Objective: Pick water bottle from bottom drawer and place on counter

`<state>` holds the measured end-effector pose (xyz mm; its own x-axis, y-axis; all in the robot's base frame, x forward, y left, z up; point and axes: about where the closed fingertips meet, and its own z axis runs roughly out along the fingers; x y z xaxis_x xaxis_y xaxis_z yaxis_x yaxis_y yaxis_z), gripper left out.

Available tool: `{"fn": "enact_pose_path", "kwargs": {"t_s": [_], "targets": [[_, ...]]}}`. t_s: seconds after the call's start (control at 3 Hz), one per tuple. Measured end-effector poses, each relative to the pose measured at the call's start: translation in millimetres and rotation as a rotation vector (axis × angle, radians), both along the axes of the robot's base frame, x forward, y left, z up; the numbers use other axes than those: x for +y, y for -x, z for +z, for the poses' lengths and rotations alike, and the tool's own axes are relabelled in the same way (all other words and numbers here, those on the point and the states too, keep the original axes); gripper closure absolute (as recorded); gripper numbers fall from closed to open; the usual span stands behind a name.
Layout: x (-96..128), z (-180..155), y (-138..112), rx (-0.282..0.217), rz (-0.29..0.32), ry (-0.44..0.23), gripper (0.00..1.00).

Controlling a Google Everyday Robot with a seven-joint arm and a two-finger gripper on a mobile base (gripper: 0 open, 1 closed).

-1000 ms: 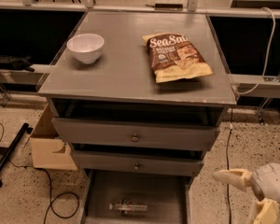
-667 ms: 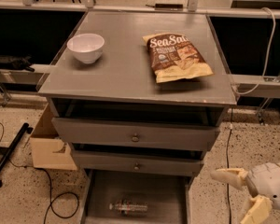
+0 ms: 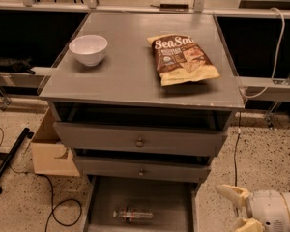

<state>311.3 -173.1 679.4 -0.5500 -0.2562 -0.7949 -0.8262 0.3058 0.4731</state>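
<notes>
Left of the gripper [image 3: 230, 208], well apart, the water bottle [image 3: 133, 214] lay flat in the open bottom drawer [image 3: 170, 200]. Fingers stood spread, empty. Approach step, by judgement; the next move called for reaching leftward and straddling the bottle.

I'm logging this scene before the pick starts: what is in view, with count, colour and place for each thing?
water bottle: one, clear, lying on its side in the bottom drawer
bottom drawer: one, grey, open, at floor level
counter: one, grey, top of the cabinet
bowl: one, white, on the counter, back left
chip bag: one, brown and yellow, on the counter, right side
upper drawers: two, grey with knobs, above the bottom drawer
cardboard box: one, tan, on the floor left of the cabinet
black cables: two, on the floor at left and at right
white cable: one, hanging at right
gripper: one, cream fingers open, low right of the bottom drawer, apart from the bottle
</notes>
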Motion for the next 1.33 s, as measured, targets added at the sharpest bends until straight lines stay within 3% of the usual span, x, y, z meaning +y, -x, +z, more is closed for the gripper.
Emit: {"fn": "enact_pose_path", "kwargs": {"t_s": [0.67, 1.0, 1.33], "targets": [[3, -1, -4, -0.010, -0.014, -0.018, 0.00], [22, -18, 5, 0.019, -0.027, -0.073, 0.00], [70, -62, 30, 0.076, -0.048, -0.119, 0.00]]}}
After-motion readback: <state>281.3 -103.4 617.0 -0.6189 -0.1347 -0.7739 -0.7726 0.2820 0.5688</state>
